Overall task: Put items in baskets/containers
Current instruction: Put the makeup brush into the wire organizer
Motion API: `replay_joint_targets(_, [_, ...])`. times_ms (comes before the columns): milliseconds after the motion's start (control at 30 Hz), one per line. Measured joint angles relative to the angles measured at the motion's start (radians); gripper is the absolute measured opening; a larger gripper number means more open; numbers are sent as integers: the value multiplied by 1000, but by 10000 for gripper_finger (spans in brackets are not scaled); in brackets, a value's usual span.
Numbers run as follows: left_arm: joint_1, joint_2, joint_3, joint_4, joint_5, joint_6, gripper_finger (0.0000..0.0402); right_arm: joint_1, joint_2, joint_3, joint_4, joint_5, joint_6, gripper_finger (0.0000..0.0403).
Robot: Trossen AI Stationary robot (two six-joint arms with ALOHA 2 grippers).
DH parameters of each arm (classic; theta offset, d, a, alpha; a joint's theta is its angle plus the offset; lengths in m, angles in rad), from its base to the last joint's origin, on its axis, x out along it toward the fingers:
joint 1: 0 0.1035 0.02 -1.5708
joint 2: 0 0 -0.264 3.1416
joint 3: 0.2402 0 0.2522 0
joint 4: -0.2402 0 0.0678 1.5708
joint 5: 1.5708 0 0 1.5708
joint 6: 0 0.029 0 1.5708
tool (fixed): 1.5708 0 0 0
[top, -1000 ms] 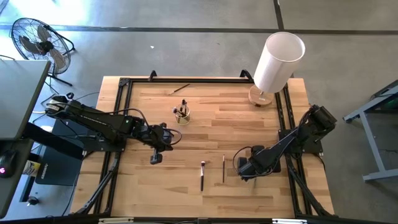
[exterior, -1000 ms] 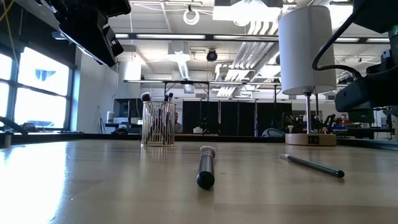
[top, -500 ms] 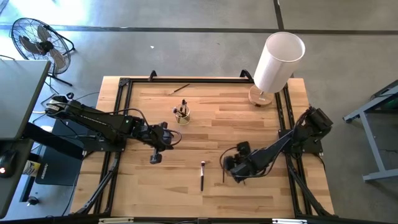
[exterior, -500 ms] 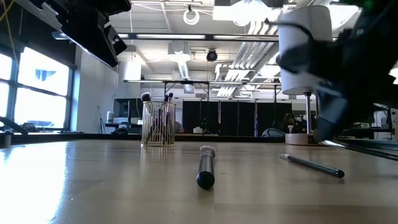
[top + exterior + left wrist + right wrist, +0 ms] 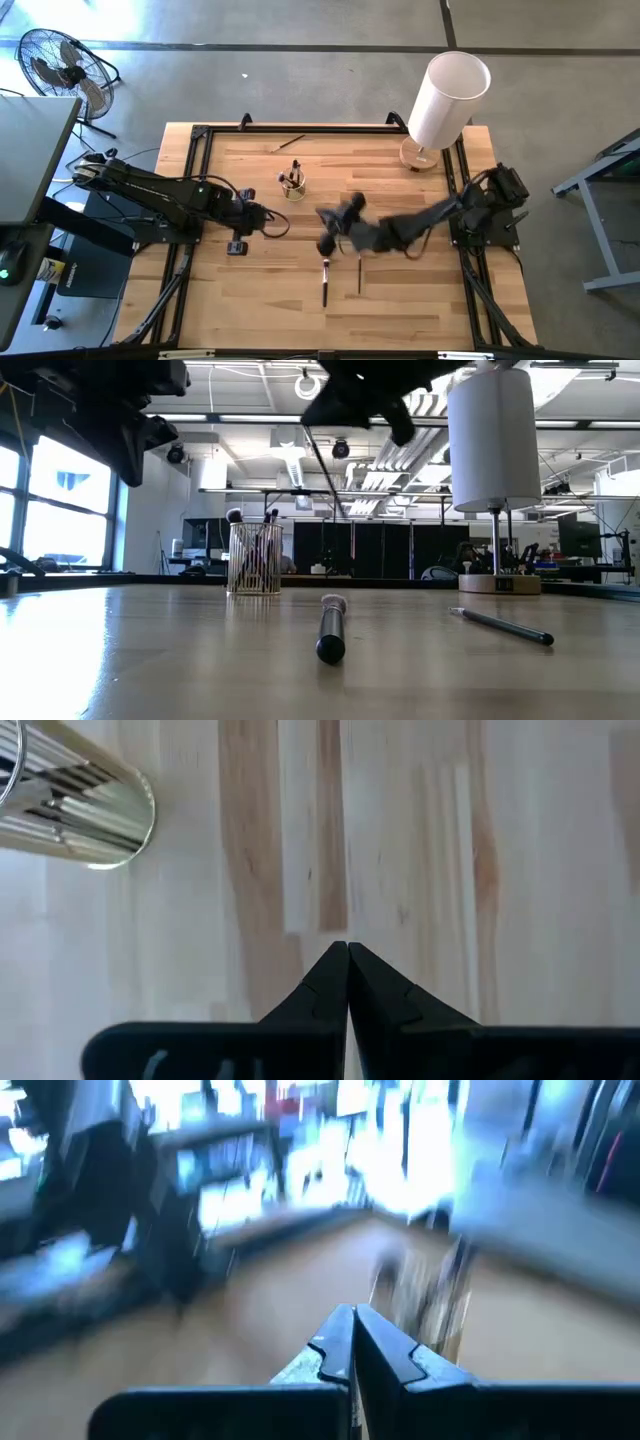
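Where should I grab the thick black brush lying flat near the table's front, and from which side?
Take the brush by the middle of its dark handle, coming straight down with the jaws across its width. It lies flat, so only its top is open. The thin stick beside it lies apart, leaving room.

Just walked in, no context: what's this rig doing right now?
It is collecting makeup brushes into the small clear cup, which already holds several. The right gripper is over mid-table, shut on what looks like a thin stick. The left gripper waits shut near the cup. A brush and a pencil-like stick lie loose.
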State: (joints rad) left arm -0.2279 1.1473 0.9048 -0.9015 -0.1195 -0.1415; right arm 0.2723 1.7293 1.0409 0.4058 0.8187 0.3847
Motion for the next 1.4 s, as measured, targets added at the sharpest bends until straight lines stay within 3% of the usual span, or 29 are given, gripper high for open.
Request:
replay_joint_targets(100, [0,-22,-2,-68,34,23,2,-111,-1,8,235,-85,-221,0])
replay_joint_targets(200, [0,-53,-20,-100,39,25,1,-232,6,27,391,-245,-332,0])
replay_joint_targets(400, [-1,-156,-84,-131,37,6,1,-416,91,152,421,-476,-368,0])
replay_joint_targets(567, [-1,-208,-93,-123,24,-20,1,-468,230,271,419,-598,-366,0])
replay_joint_targets(867, [-1,-228,-92,-125,4,-24,1,-444,334,317,281,-612,-279,1])
replay_joint_targets(1033, [-1,-229,-92,-124,4,-25,1,-431,310,318,129,-541,-262,21])
replay_joint_targets(1400, [-1,-229,-92,-83,2,-73,1,-403,189,320,-142,-540,-274,82])
